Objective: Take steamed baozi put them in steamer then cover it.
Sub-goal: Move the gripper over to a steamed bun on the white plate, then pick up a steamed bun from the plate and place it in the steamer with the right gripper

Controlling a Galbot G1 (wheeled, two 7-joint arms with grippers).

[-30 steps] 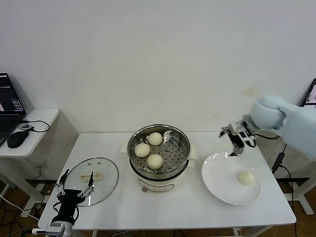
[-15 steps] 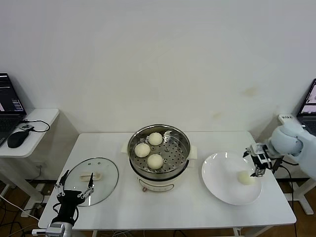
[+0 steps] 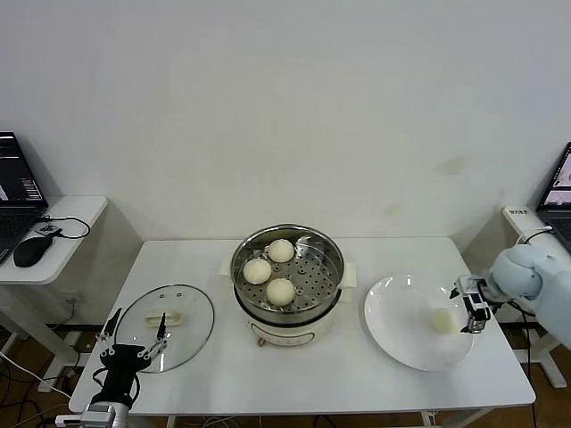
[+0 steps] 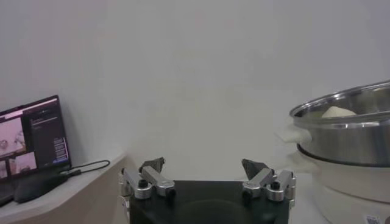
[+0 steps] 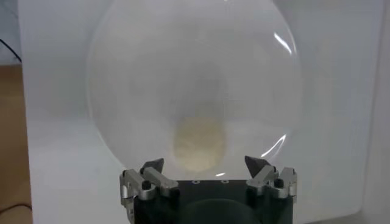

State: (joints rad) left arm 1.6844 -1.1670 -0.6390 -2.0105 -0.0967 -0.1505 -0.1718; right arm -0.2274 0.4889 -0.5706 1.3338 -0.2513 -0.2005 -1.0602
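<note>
Three steamed baozi [image 3: 269, 268] lie on the perforated tray of the steamer [image 3: 287, 311], a shiny steel pot on a cream base at the table's middle. One more baozi [image 3: 442, 320] [image 5: 199, 143] rests on the white plate [image 3: 401, 334] [image 5: 134, 73] to the right. My right gripper [image 3: 470, 308] [image 5: 206, 164] hovers open at the plate's right rim, just beside that baozi and apart from it. The glass lid [image 3: 166, 325] lies flat at the table's left. My left gripper [image 3: 131, 341] [image 4: 204, 164] is open and idle at the lid's near edge, holding nothing.
A side table [image 3: 67, 214] at far left carries a laptop [image 3: 18, 183] and a mouse [image 3: 32, 252]. Another laptop [image 3: 559, 178] stands at far right. The table's front edge [image 3: 312, 406] runs close below plate and lid.
My right gripper has swung from above the table's back right down to the plate's right rim, beside the baozi. The left arm has stayed still.
</note>
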